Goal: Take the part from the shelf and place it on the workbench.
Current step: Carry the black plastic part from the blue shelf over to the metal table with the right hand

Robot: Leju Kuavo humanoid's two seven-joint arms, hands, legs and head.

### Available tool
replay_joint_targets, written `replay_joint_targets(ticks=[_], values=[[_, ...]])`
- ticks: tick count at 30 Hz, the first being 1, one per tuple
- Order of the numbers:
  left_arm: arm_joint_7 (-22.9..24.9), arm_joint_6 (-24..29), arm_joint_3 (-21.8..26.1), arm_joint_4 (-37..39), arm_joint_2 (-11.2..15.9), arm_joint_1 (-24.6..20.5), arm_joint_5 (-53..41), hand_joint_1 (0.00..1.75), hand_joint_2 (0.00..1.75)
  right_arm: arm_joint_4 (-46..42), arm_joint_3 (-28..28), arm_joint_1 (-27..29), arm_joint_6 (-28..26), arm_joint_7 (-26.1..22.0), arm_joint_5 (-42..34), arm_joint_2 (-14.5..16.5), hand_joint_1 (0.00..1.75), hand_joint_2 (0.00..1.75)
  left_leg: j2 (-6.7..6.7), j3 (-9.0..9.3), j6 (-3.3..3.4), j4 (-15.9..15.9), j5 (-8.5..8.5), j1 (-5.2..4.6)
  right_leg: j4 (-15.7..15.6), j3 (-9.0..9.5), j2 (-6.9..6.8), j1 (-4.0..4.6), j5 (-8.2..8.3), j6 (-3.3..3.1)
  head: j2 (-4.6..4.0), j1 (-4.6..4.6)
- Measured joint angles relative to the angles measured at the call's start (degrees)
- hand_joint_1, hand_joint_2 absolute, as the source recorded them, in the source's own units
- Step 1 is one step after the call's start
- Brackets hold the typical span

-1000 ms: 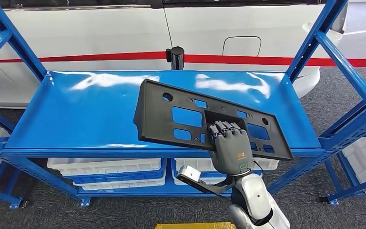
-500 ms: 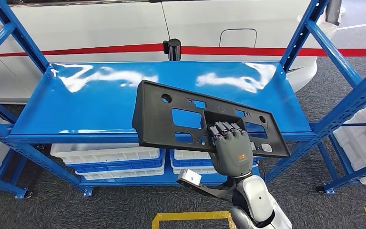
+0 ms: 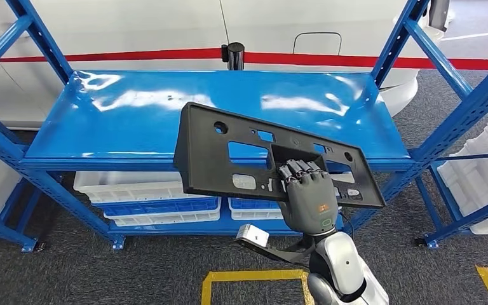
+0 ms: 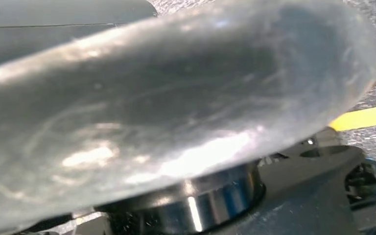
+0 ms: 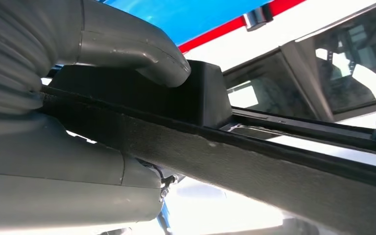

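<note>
The part is a long black plastic plate [image 3: 229,149] with several cut-outs. My right hand [image 3: 308,194] grips it near the middle of its lower edge, fingers curled over a raised block on its face. It hangs in the air in front of the blue shelf [image 3: 133,121], tilted toward me, its left end free. The right wrist view shows my thumb [image 5: 127,46] pressed on the raised block and the part's dark edge [image 5: 274,171] running across. A blurred grey rounded surface lies close before the left wrist view's lens.
Blue shelf uprights [image 3: 445,108] stand at both sides. White bins [image 3: 146,190] sit on the lower level, more bins [image 3: 483,171] at the right. A white vehicle is behind a red barrier belt. Yellow floor tape [image 3: 254,276] marks the grey carpet.
The whole picture has shifted: the shelf sits farther away and lower floor with yellow tape has come into view. The part stays in my right hand, clear of the shelf's front edge.
</note>
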Motion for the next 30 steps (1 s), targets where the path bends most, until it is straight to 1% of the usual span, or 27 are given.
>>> replay_joint_targets(ticks=[1,2,3,5,6,7,8,9,10,11,12,13,14,15,16,17,18,20,21,22,23,24,25,27,28,29,30], values=[[0.2,-0.3,0.4,-0.7,-0.1,0.3,-0.5,0.0,0.0,0.0,0.0,0.0,0.0,0.0,-0.2,-0.1,1.75,1.75,0.11,-0.49,0.63,-0.1,0.53,-0.07,0.4,-0.48,0.02,-0.1,-0.41,0.27,0.0,-0.01],[0.3,-0.6,0.8,-1.3,-0.3,0.6,-0.9,0.0,0.0,-0.1,0.0,0.0,0.0,0.0,-0.3,-0.3,1.75,1.75,0.22,-1.11,1.31,-0.2,1.14,-0.07,1.5,-1.27,0.05,-0.15,-1.62,0.28,0.0,0.1],[0.4,-0.8,1.2,-1.8,-0.4,0.7,-1.2,0.0,0.0,-0.1,0.0,-0.1,0.0,0.0,-0.4,-0.4,1.75,1.75,0.32,-1.86,1.84,-0.3,1.81,-0.05,3.8,-2.34,0.05,-0.19,-3.68,0.03,0.0,0.18],[0.6,-1.2,1.7,-2.8,-0.5,1.1,-1.8,0.0,0.0,-0.1,-0.1,-0.1,0.0,0.0,-0.6,-0.6,1.75,1.75,0.37,-3.6,2.36,-0.3,3.17,-0.18,10.7,-4.65,0.06,-0.17,-8.31,-0.41,0.0,0.36],[0.6,-1.5,2.1,-3.2,-0.6,1.2,-2.2,0.0,0.0,-0.1,-0.1,-0.1,0.0,0.0,-0.6,-0.7,1.75,1.75,0.4,-4.56,2.4,-0.2,3.89,-0.22,13.9,-5.19,0.06,-0.16,-9.57,-0.24,0.0,0.34],[0.6,-1.8,2.5,-3.6,-0.7,1.4,-2.8,0.0,0.0,-0.1,-0.1,-0.1,0.0,-0.1,-0.8,-0.8,1.75,1.75,0.44,-5.51,2.4,-0.2,4.59,-0.26,15.6,-4.99,0.06,-0.16,-9.69,0.2,0.0,0.34],[0.7,-2.1,3.0,-3.9,-0.9,1.5,-3.4,0.0,0.0,-0.1,-0.1,-0.1,0.0,-0.1,-0.9,-0.8,1.75,1.75,0.48,-6.39,2.33,-0.2,5.28,-0.29,15.4,-3.86,0.06,-0.15,-8.82,0.8,0.0,0.34],[0.7,-2.4,3.5,-4.3,-1.0,1.7,-4.0,0.0,0.0,-0.1,-0.1,-0.1,0.1,-0.2,-1.1,-0.9,1.75,1.75,0.48,-7.22,2.21,-0.2,5.96,-0.3,13.2,-1.72,0.05,-0.13,-7.53,1.31,0.0,0.34],[0.7,-2.8,4.1,-4.6,-1.2,1.8,-4.8,0.0,0.0,-0.2,-0.1,-0.2,0.1,-0.3,-1.3,-0.9,1.75,1.75,0.46,-7.87,2.04,-0.2,6.62,-0.3,9.5,1.31,0.04,-0.07,-6.61,1.48,0.0,0.34],[0.6,-3.1,4.6,-5.0,-1.5,1.9,-5.4,0.0,0.0,-0.2,-0.1,-0.3,0.1,-0.3,-1.5,-1.0,1.75,1.75,0.43,-8.4,1.79,-0.1,7.22,-0.4,4.8,4.81,0.02,0.09,-6.47,1.26,0.0,0.36],[0.6,-3.4,5.2,-5.4,-1.8,2.0,-6.0,0.0,0.0,-0.3,-0.1,-0.4,0.1,-0.4,-1.6,-1.0,1.75,1.75,0.43,-8.69,1.47,-0.2,7.86,-0.47,0.9,7.41,0.0,0.27,-6.79,0.86,0.0,0.28],[0.6,-3.5,5.7,-5.7,-2.0,2.1,-6.4,0.0,0.0,-0.4,-0.1,-0.5,0.1,-0.5,-1.7,-1.0,1.75,1.75,0.45,-8.8,1.12,-0.3,8.48,-0.49,-1.7,9.02,0.01,0.47,-7.29,0.36,0.0,0.27],[0.6,-3.6,6.2,-5.9,-2.2,2.2,-6.6,0.0,0.0,-0.4,-0.1,-0.5,0.1,-0.6,-1.8,-1.0,1.75,1.75,0.5,-8.85,0.73,-0.5,9.11,-0.5,-2.9,9.47,0.03,0.66,-7.49,-0.09,0.0,0.27],[0.6,-3.7,6.6,-6.0,-2.3,2.3,-6.7,0.0,0.0,-0.5,-0.1,-0.5,0.1,-0.6,-1.8,-1.0,1.75,1.75,0.55,-8.9,0.34,-0.8,9.69,-0.45,-2.9,8.92,0.04,0.61,-7.1,-0.47,0.0,0.24],[0.6,-3.8,6.9,-6.2,-2.4,2.4,-6.7,0.0,0.0,-0.5,-0.1,-0.6,0.1,-0.6,-1.8,-1.0,1.75,1.75,0.53,-9.14,-0.04,-0.7,9.43,-0.36,-2.9,8.44,0.01,0.4,-6.51,-0.89,0.0,0.29],[0.6,-3.8,7.2,-6.3,-2.5,2.5,-6.8,0.0,0.0,-0.5,-0.1,-0.5,0.1,-0.6,-1.8,-1.0,1.75,1.75,0.49,-9.5,-0.39,0.0,8.07,-0.3,-3.0,7.89,-0.05,0.14,-5.84,-1.39,0.0,0.21],[0.6,-3.9,7.5,-6.4,-2.5,2.6,-7.0,0.0,0.0,-0.5,-0.1,-0.5,0.1,-0.6,-1.9,-1.0,1.75,1.75,0.43,-10.05,-0.72,1.9,5.55,-0.22,-3.1,7.26,-0.12,-0.14,-5.1,-1.85,0.0,0.12],[0.5,-4.2,8.1,-6.6,-2.6,2.8,-7.7,0.0,0.0,-0.5,-0.1,-0.5,0.2,-0.7,-2.2,-1.0,1.75,1.75,0.36,-11.29,-1.31,8.5,-0.76,-0.04,-3.0,5.84,-0.21,-0.27,-3.77,-2.39,0.0,-0.02],[0.5,-4.5,8.5,-6.7,-2.6,2.8,-8.3,0.0,0.0,-0.5,-0.1,-0.5,0.2,-0.8,-2.3,-1.0,1.75,1.75,0.34,-11.68,-1.59,12.1,-2.63,0.05,-3.0,5.17,-0.24,-0.27,-3.12,-2.42,0.0,-0.03],[0.4,-4.7,9.0,-6.9,-2.7,2.8,-8.9,0.0,0.0,-0.5,0.0,-0.5,0.2,-0.9,-2.5,-1.0,1.75,1.75,0.35,-11.58,-1.85,14.7,-3.01,0.17,-2.9,4.43,-0.27,-0.28,-2.47,-2.31,0.0,-0.03],[0.2,-5.0,9.5,-7.0,-2.8,2.8,-9.7,0.0,0.0,-0.5,0.0,-0.5,0.2,-0.9,-2.7,-1.0,1.75,1.75,0.35,-10.64,-2.08,15.5,-2.04,0.37,-2.7,3.63,-0.29,-0.35,-1.85,-2.11,0.0,-0.03],[0.1,-5.3,10.2,-7.3,-2.9,2.8,-10.3,0.0,0.0,-0.5,0.0,-0.5,0.2,-1.0,-3.0,-1.0,1.75,1.75,0.36,-8.73,-2.28,14.3,-0.5,0.61,-2.4,2.78,-0.28,-0.48,-1.34,-1.83,0.0,-0.03],[0.0,-5.6,10.8,-7.5,-3.2,2.8,-11.0,0.0,0.0,-0.5,0.0,-0.4,0.3,-1.1,-3.3,-1.0,1.75,1.75,0.34,-5.92,-2.51,11.2,0.66,0.9,-1.9,1.92,-0.27,-0.61,-0.95,-1.51,0.0,-0.05],[-0.2,-6.1,12.0,-8.0,-3.6,2.8,-12.0,0.0,0.0,-0.5,-0.1,-0.5,0.3,-1.2,-3.9,-1.0,1.75,1.75,0.05,-0.63,-2.76,3.9,0.29,0.99,-0.8,0.4,-0.26,-0.6,-0.45,-0.83,0.0,-0.11],[-0.4,-6.4,12.5,-8.2,-3.9,2.7,-12.5,0.0,0.0,-0.5,-0.1,-0.5,0.3,-1.4,-4.1,-1.0,1.75,1.75,-0.11,0.63,-2.51,1.5,-0.58,0.87,-0.4,-0.17,-0.27,-0.51,-0.21,-0.47,0.0,-0.13],[-0.5,-6.6,13.0,-8.3,-4.1,2.7,-13.0,0.0,0.0,-0.5,-0.1,-0.5,0.3,-1.5,-4.4,-1.0,1.75,1.75,-0.24,0.84,-1.95,0.5,-1.16,0.59,-0.3,-0.62,-0.26,-0.4,0.12,0.0,0.0,-0.12],[-0.9,-7.0,13.6,-8.5,-4.3,2.7,-13.8,0.0,0.0,-0.5,-0.1,-0.4,0.2,-1.8,-4.9,-1.0,1.75,1.75,-0.19,0.43,-1.1,0.2,-1.08,0.41,-0.3,-0.96,-0.23,-0.43,0.54,0.5,0.0,-0.1]])
